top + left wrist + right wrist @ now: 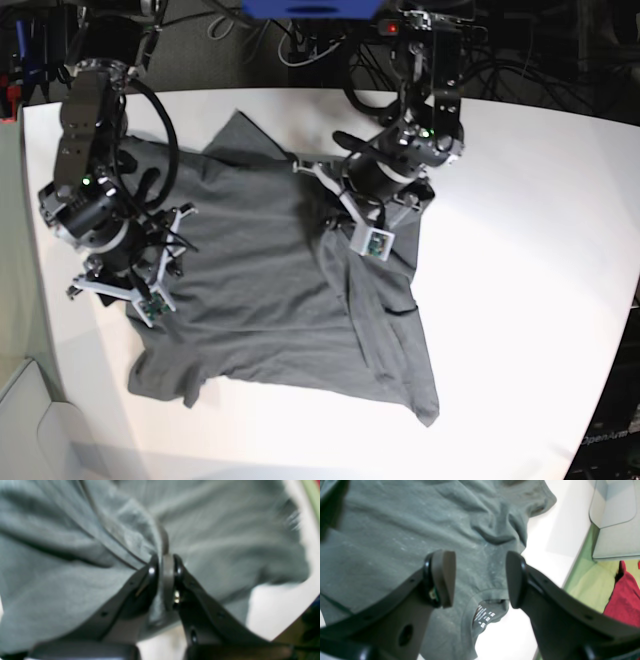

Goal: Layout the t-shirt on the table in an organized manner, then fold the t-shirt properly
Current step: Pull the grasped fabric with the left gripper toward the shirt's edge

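Where its two black fingers meet, the left gripper (166, 566) is clamped on a raised ridge of the t-shirt (75, 580), a narrow fold of grey cloth squeezed upright between the pads. In the left wrist view, blurred as it is, creases run away from that pinch to both sides, and a seam line slants across the cloth to the left of the fingers. Beyond the shirt's edge, on the right of that view, bare white table (275, 610) shows.

In the base view this gripper (340, 205) sits over the shirt's (260, 280) far-right part, near the middle of the table (520, 250), and the cloth bunches into a long fold running from it toward the near right corner of the shirt.

The right gripper (480, 578) is open, its two pads standing well apart with nothing between them. It hangs over the shirt (382, 542), with the neck opening and its printed white label (483, 616) lying just below the gap between the pads. The fingertips do not touch the cloth. To the right of that view the shirt ends at a sleeve, then white table (550, 545), then a green floor with a red cloth (625, 597) and a pale grey cushion (615, 517).

In the base view the right gripper (165, 240) stands at the shirt's left edge. The shirt lies spread but rumpled across the left and middle of the table, its near hem uneven.
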